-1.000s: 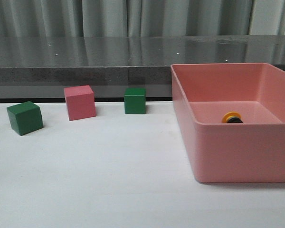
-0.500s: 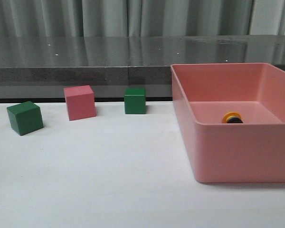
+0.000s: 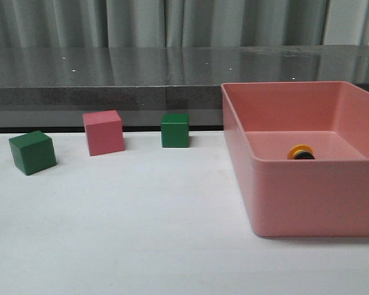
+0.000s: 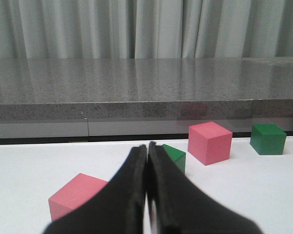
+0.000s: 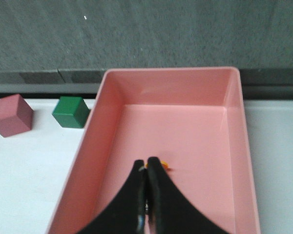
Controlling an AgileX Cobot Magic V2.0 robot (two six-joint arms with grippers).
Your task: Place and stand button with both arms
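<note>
Inside pink bin (image 3: pixel 307 196): button (image 3: pixel 302 152) | left fingers (image 4: pixel 147 161) clenched | right fingers (image 5: pixel 147 173) clenched

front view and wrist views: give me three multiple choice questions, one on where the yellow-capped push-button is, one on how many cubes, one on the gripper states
1. Where is the yellow-capped push-button?
A. on the white table
B. inside the pink plastic bin
C. on a green cube

2. How many cubes show in the front view?
A. two
B. three
C. five

3. How do the two grippers stand?
A. both shut, holding nothing
B. both wide open
C. left shut on a cube

Answers:
1. B, its cap shows over the bin's front wall, on the bin floor.
2. B, the near green cube, the pink cube and the far green cube.
3. A, the left gripper and right gripper each show fingers pressed together with nothing between.
</note>
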